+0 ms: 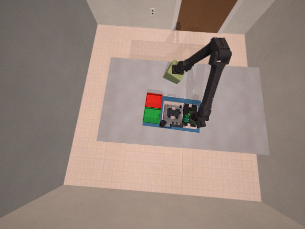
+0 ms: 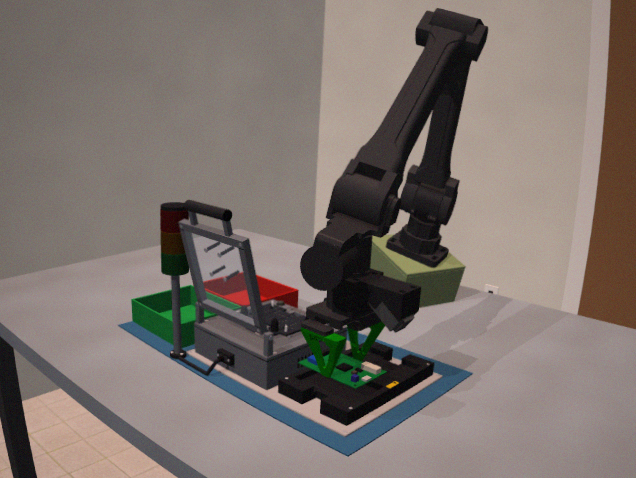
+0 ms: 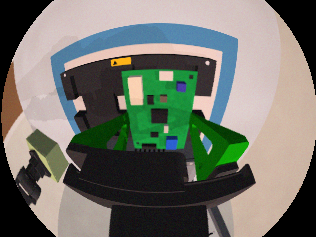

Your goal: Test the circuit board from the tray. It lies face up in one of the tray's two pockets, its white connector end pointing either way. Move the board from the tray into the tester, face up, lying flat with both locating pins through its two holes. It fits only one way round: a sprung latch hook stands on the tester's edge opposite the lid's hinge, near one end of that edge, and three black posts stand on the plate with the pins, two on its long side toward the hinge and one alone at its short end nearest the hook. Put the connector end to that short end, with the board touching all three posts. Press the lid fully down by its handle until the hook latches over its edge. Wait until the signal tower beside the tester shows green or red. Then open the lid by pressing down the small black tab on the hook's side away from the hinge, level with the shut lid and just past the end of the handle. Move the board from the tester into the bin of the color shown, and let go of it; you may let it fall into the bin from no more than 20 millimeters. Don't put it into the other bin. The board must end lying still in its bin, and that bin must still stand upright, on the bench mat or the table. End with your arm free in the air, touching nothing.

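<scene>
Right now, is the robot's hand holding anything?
Hand: closed on the green circuit board, over the black tray.

Arms: one black arm, on one olive block.
Grippers: one gripper, with two green fingers.
Boards: one green board, there between the fingers.
Trays: one black tray.
Testers: one grey tester, with one clear lid and one black handle.
Signal towers: one tower on a thin post.
Bins: two, one red bin and one green bin.
Mats: one blue mat.
Tables: one grey table.
Doors: one brown door.
Wall sockets: one socket.
</scene>
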Motion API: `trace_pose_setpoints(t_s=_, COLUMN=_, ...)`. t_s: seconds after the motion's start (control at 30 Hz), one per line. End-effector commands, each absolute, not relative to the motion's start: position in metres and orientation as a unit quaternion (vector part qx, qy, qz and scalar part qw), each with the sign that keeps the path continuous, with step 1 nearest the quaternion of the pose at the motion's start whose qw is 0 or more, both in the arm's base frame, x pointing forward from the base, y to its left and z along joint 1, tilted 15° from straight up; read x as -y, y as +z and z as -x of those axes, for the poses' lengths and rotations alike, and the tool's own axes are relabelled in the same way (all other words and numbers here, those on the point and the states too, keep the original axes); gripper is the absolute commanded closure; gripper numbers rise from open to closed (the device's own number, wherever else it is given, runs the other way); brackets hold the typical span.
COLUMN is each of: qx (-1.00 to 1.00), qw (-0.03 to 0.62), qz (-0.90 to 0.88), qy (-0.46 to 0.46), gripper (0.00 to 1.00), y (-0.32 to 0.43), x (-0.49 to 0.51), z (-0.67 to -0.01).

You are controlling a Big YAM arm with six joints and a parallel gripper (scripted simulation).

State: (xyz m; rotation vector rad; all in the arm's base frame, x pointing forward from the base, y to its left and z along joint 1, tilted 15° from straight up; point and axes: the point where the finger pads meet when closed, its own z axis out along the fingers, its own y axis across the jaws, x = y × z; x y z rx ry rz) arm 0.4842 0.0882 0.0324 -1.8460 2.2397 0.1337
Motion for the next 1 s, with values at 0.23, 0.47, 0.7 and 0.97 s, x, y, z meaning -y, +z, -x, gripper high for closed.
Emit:
trace_pose_setpoints(t_s=0.23, qx=-0.761, qw=0.155, qz=0.630, qy=0.022, gripper=0.28, y=0.104, x=-0.076, z=-0.508)
trace_pose_setpoints(t_s=0.47, qx=-0.760, qw=0.156, qz=0.630, qy=0.021, gripper=0.28, y=0.132, x=-0.069, z=-0.503)
trace_pose_setpoints(t_s=0.7, qx=-0.759, qw=0.139, qz=0.635, qy=0.033, gripper=0.28, y=0.118, x=-0.075, z=-0.500)
trace_pose_setpoints(t_s=0.97, qx=-0.758, qw=0.146, qz=0.634, qy=0.028, gripper=0.28, y=0.127, x=-0.075, z=-0.501)
